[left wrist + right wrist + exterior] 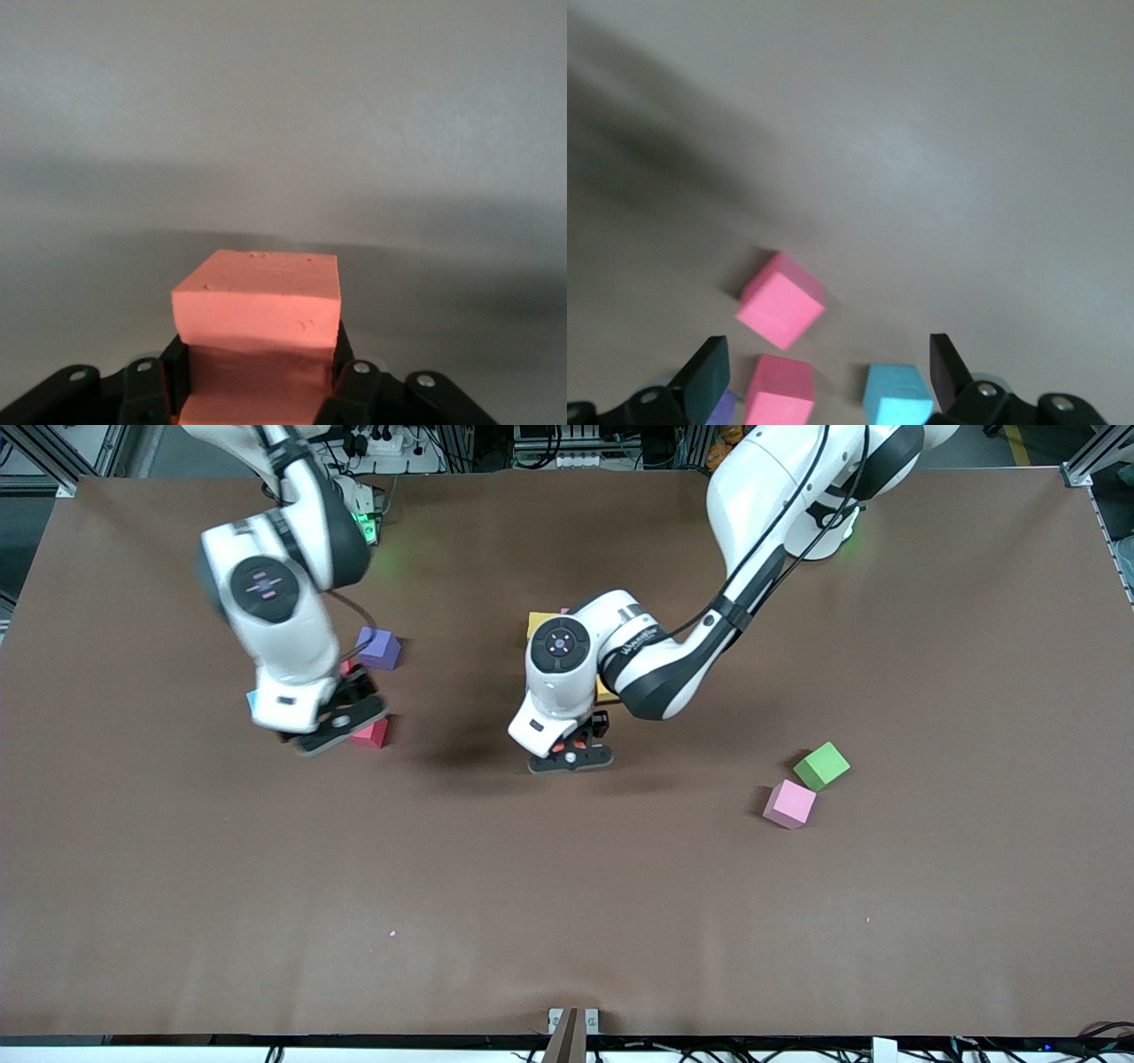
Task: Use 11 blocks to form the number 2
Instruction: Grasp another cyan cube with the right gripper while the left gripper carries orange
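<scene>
A brown cloth-like table point(567, 921) spreads under me, metal framing and cables along its edge by my bases. Toward my right arm's end, my right gripper point(335, 722) hangs with fingers point(709, 376) spread wide and empty over a cluster – purple block point(379, 647), two pink ones point(780, 299) and a blue one point(897, 396). At mid-table my left gripper point(571, 755) is clamped on an orange block point(259, 305), held above bare table. A yellow block point(537, 623) peeks out by that arm. Toward my left arm's end lie a green cube point(821, 765) and a pink block point(789, 803), corners nearly touching
</scene>
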Motion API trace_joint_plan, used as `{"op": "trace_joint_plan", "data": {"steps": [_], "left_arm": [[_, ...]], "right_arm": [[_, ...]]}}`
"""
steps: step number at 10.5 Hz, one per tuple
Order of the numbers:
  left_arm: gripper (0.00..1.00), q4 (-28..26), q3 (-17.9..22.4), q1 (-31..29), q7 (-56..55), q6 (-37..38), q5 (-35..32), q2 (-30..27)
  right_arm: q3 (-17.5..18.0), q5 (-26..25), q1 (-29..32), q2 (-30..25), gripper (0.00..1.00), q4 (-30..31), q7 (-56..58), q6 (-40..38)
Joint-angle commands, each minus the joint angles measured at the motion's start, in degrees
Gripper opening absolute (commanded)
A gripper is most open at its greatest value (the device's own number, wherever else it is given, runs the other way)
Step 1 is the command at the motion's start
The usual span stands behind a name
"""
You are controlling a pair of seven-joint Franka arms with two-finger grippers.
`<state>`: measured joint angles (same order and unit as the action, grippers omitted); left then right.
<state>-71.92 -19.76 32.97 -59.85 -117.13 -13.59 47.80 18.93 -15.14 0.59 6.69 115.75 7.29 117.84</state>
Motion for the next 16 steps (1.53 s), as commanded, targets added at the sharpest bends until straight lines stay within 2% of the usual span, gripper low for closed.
{"op": "trace_joint_plan", "data": {"steps": [1,3,6,11,12,14,16], "left_arm": [[0.44,1.78,0.86,2.53,1.05,-0.12,2.33,1.85],[0.44,1.78,1.38,3.94,1.32,-0.20,2.25,2.03],[0.44,1.78,2.09,5.61,1.76,-1.70,2.25,3.17],[0.44,1.34,2.44,6.41,1.76,-1.79,2.07,4.05],[0.44,1.34,2.44,6.84,1.76,-1.79,1.99,4.49],[0.44,1.34,2.44,7.11,1.58,-1.87,1.98,5.28],[0.44,1.17,2.44,7.46,1.41,-1.87,1.90,5.29]], "right_arm": [[0.76,1.78,6.07,-1.59,1.00,5.43,-0.78,6.31],[0.67,4.14,11.34,-1.33,1.00,11.58,-4.46,15.09],[0.76,4.94,18.28,-1.42,1.00,12.14,-4.04,13.75],[0.59,4.95,19.88,-1.07,1.00,12.66,-3.51,13.81],[0.50,4.86,20.84,-0.98,1.00,13.45,-2.73,14.86],[0.41,4.95,24.62,-0.37,1.00,17.74,4.47,22.04],[0.41,4.95,26.21,0.78,1.00,20.65,9.30,23.84]]}}
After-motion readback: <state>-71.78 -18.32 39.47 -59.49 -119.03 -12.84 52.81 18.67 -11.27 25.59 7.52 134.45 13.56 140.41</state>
